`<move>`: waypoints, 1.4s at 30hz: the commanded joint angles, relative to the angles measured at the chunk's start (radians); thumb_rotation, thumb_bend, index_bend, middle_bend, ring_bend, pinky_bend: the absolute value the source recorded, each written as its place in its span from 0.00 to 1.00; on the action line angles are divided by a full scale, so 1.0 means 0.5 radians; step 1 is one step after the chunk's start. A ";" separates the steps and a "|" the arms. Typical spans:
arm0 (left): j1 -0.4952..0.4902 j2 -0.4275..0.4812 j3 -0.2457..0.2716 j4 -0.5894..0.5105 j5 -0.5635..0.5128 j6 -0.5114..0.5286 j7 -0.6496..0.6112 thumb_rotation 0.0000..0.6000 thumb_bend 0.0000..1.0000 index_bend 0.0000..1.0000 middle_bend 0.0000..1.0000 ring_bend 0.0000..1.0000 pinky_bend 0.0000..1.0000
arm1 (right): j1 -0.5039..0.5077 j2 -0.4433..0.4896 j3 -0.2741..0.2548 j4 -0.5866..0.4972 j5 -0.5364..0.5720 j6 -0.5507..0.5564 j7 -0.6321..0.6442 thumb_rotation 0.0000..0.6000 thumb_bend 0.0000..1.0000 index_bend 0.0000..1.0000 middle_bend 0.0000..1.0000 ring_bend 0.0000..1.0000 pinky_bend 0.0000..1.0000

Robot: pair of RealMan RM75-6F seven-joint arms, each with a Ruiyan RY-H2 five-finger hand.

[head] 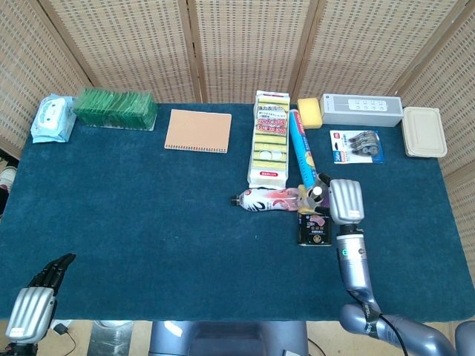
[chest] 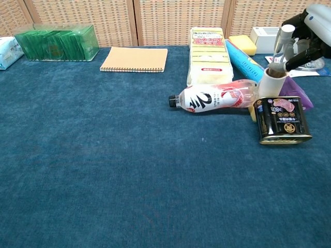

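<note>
My right hand [head: 345,200] [chest: 306,37] hangs over a cluster at the table's right middle. Its fingers are apart, and one dark fingertip [chest: 287,65] reaches down to the rim of a small white cylinder [chest: 272,83] standing upright; the hand holds a clear, white-topped object. A black tin can [head: 314,228] [chest: 282,120] sits just in front of the cylinder. A white and pink bottle [head: 267,199] [chest: 214,97] lies on its side to the left, cap pointing left. A purple packet [chest: 297,97] lies behind the can. My left hand [head: 33,304] rests at the near left edge, fingers stretched out, empty.
Along the back stand a wipes pack [head: 52,119], a green box [head: 115,108], a tan notebook [head: 197,130], a yellow sponge pack [head: 270,144], a blue tube [head: 300,148], a yellow sponge [head: 309,113], a white device [head: 361,110], a blister pack [head: 357,145] and a beige lidded box [head: 424,131].
</note>
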 commanded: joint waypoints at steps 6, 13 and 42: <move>0.002 -0.003 0.002 0.008 0.000 -0.001 -0.006 1.00 0.20 0.08 0.14 0.15 0.30 | -0.002 0.039 0.009 -0.059 -0.017 0.038 -0.048 1.00 0.29 0.62 0.71 0.77 0.67; 0.007 0.001 0.000 0.008 -0.001 0.011 -0.009 1.00 0.20 0.08 0.14 0.15 0.30 | -0.013 0.098 0.021 -0.162 -0.027 0.075 -0.089 1.00 0.29 0.62 0.72 0.79 0.69; 0.014 0.012 0.006 -0.011 0.017 0.022 -0.017 1.00 0.20 0.08 0.14 0.15 0.30 | -0.054 0.432 0.101 -0.639 -0.015 0.186 -0.287 1.00 0.30 0.64 0.75 0.83 0.75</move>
